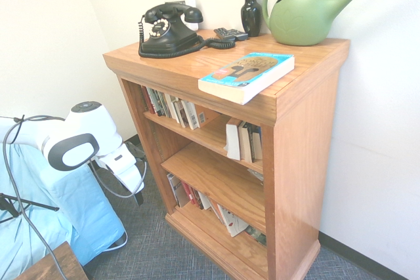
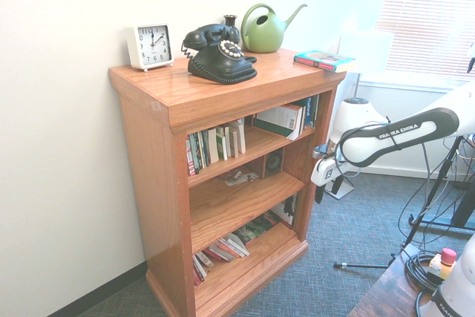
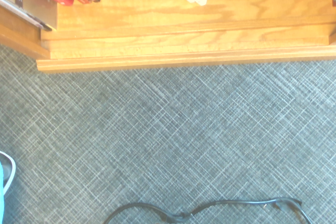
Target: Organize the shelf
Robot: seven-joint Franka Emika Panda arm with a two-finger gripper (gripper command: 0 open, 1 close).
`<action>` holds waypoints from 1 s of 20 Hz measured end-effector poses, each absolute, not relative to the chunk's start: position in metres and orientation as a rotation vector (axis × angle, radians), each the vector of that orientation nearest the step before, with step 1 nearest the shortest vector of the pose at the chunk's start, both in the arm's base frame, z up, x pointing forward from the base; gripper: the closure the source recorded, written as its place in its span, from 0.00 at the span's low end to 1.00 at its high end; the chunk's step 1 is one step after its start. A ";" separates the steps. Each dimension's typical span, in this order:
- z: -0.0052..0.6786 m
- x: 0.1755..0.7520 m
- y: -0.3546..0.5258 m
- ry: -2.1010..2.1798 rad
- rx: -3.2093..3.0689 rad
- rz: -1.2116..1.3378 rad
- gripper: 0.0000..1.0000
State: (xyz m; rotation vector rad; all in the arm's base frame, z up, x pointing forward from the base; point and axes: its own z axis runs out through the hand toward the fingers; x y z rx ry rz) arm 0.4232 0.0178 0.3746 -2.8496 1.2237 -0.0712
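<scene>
Oak, orange-brown, makes up the shelf (image 1: 298,155), which stands against the white wall on grey carpet (image 3: 173,140), with the tool (image 2: 320,183) hanging in front of it, pointing down at about the height of the middle level and holding nothing; its fingers are small and dark in the second exterior view, and they appear spread. On the top board lie a teal book (image 1: 248,74), flat and jutting over the front edge, a black phone (image 1: 169,31), a dark vase (image 1: 251,12), a green watering can (image 1: 302,16), a remote (image 1: 230,33) and, in the second exterior view, a white clock (image 2: 150,45). Inside, the upper level has a leaning row of books (image 1: 172,105) and a second group (image 1: 241,140) with a gap between them; the bottom level's books (image 2: 223,249) lean at a slant. The likely first step, as I judge it, is the teal book, since it is loose and easiest to reach. To do it well, rise above the top board before moving in, so the overhang is not struck; take the book by its projecting edge, where the fingers can straddle it; keep clear of the phone's coiled cord (image 1: 197,48). Slide it into the gap on the upper level spine outward, slowly, because the leaning neighbours may topple.
</scene>
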 end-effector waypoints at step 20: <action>0.572 0.476 -0.098 1.579 -3.510 -0.739 0.00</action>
